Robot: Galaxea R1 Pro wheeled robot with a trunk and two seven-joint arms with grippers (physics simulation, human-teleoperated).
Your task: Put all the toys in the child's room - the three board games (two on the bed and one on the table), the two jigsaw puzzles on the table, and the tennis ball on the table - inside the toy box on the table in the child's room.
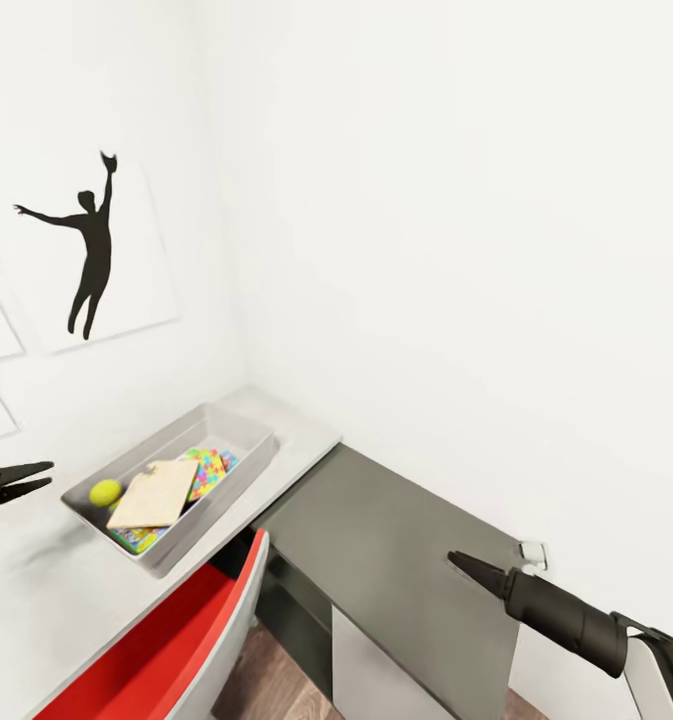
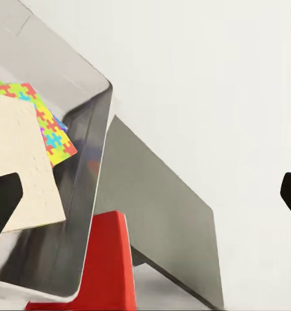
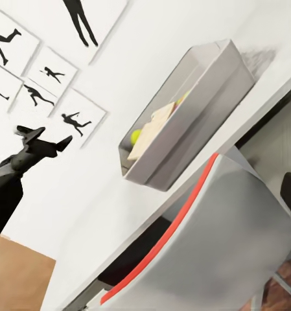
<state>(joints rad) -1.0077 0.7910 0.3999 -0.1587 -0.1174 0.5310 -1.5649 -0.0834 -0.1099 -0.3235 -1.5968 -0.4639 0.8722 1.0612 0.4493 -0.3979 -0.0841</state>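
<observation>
Right now the toy box (image 1: 238, 432) sits on the light grey table (image 1: 46, 590), close to the white wall. Inside it lies the small tennis ball (image 1: 105, 492) at one end. Next to the ball a flat beige square (image 1: 156, 493) rests tilted on top of the other toys. A bright jigsaw puzzle (image 1: 207, 470) peeks out from under that square, and another colourful edge (image 1: 136, 539) shows at the near wall of the box. The left gripper (image 1: 26, 478) hangs over the table, just beside the box near the ball end. Its two dark fingers are spread wide and hold nothing. The right gripper (image 1: 468, 564) hangs over the lower dark grey shelf unit (image 1: 376, 540), well apart from the box. Its fingers are spread wide, and nothing is between them. A chair (image 1: 166, 640) with a red seat and a grey back stands pushed up to the table, below the box. On the wall hangs a picture of a black figure (image 1: 88, 250) reaching up with one arm. From the right wrist view, the box (image 3: 203, 103), the ball (image 3: 137, 136) and the left gripper (image 3: 51, 142) all show together.
</observation>
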